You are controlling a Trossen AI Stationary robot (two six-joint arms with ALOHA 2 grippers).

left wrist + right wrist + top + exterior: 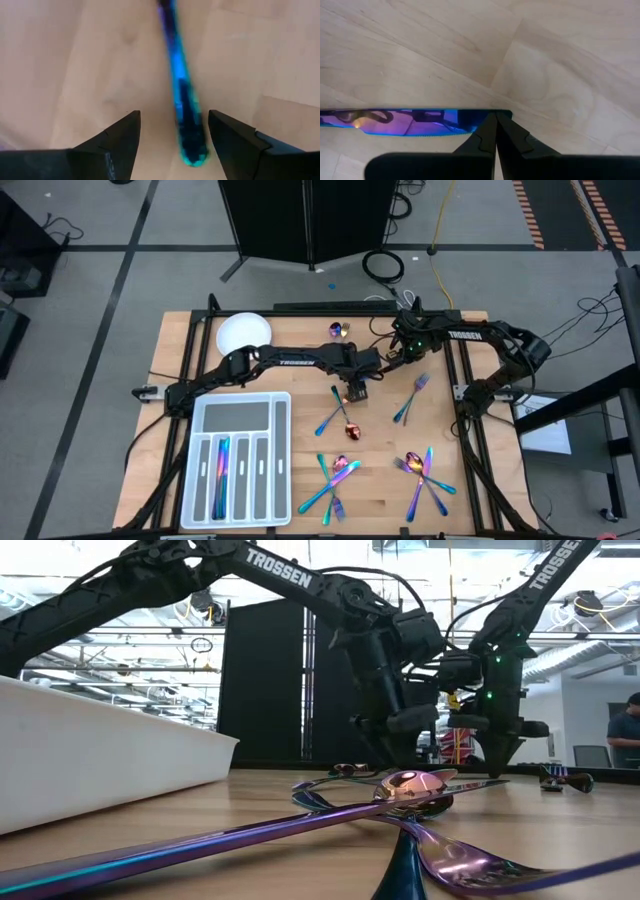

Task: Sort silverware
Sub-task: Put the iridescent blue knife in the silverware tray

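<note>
Top-down view of the table. Arms: two, a left arm (290, 360) and a right arm (490, 340). Plate (244, 332): one. Tray (240, 408): one, divided into several slots; exact slot count unclear. Silverware: at least one tray piece (222, 475) in a slot; two far pieces (338, 330) near the table's far edge; two crossed pieces (338, 415) at centre; one fork (410, 398) just right of them, possibly overlapping a second item; a left pile (335, 482) of three or four; a right pile (422, 475) of about three. Total roughly twelve to fourteen.
</note>
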